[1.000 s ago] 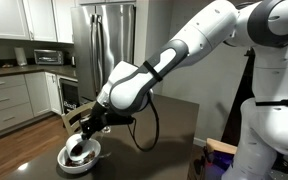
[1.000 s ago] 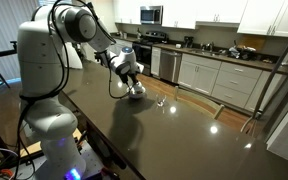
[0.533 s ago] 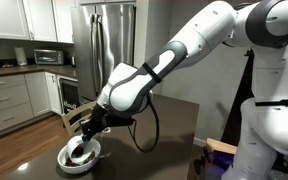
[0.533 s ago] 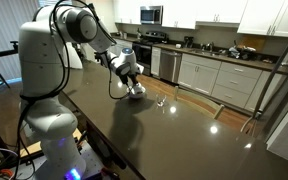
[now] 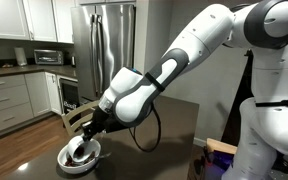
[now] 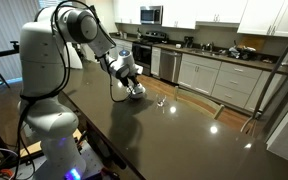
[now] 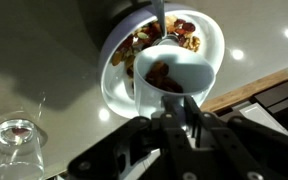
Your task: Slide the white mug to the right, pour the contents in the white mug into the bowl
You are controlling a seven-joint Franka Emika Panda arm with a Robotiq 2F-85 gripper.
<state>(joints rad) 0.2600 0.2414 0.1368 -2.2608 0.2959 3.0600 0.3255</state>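
Claw [image 7: 182,112] clamped shut on the white mug [image 7: 189,58], gripping the near wall; mug tipped mouth-forward above the bowl [image 7: 112,88]; brown pieces [image 7: 162,74] visible inside the mug, not out yet; more brown bits [image 7: 179,32] lying in the bowl, source impossible to tell.

Stage, as judged: slide looks done, with the mug off the table [image 6: 174,140] and held over the bowl; pour begun but tilt only partial, so contents likely mostly left in the mug; left to do: steeper tip, full emptying, mug set back down.

Clear glass [image 7: 12,140] near the bowl in wrist view, apart from it, not touched.

Pose: wrist pitched down and rolled to tilt the mug; claw low, just above the bowl in both exterior views; arm [image 5: 194,45] stretched out from the base, upper link high, forearm sloping down toward the bowl at the far table end; exact gap between mug lip and bowl rim not readable from outside.
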